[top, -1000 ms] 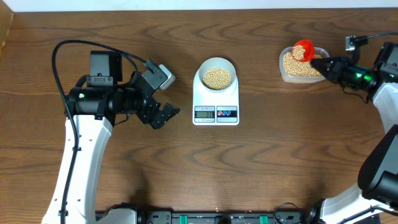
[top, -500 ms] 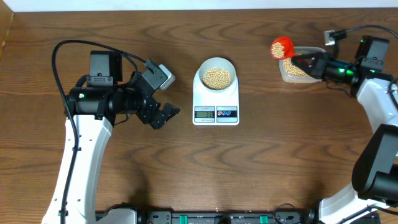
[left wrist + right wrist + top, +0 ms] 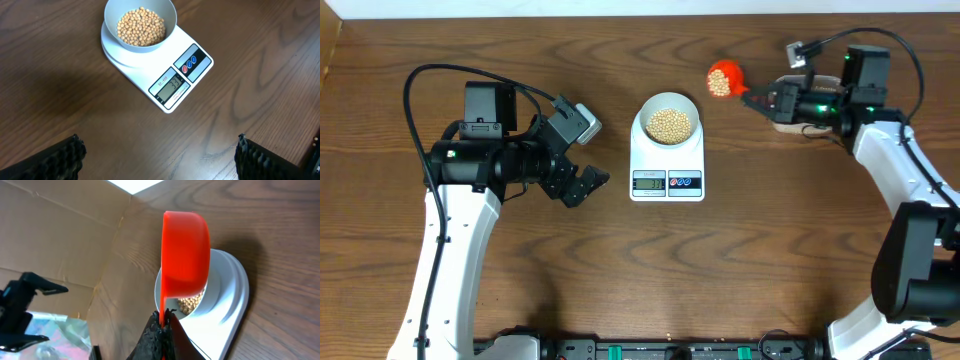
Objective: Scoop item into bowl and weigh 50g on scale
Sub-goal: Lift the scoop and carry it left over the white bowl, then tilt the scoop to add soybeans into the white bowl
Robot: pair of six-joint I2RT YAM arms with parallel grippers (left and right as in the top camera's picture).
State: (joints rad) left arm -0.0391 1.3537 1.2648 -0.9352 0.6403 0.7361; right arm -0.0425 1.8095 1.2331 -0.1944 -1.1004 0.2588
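The pale bowl [image 3: 669, 121] of tan beans [image 3: 669, 124] stands on the white scale [image 3: 667, 165], whose display [image 3: 173, 83] reads 33. It also shows in the left wrist view [image 3: 140, 22] and the right wrist view [image 3: 212, 297]. My right gripper [image 3: 766, 98] is shut on the handle of a red scoop [image 3: 724, 79] holding beans, held above the table just right of the bowl. In the right wrist view the scoop [image 3: 185, 255] hangs in front of the bowl. My left gripper [image 3: 586, 185] is open and empty, left of the scale.
The clear plastic tub [image 3: 798, 121] sits at the back right, mostly hidden under my right arm. A light wall edge [image 3: 620, 6] runs along the table's far side.
My right gripper has lifted the red scoop with beans out of the tub and carried it left toward the bowl. The left arm has not moved.
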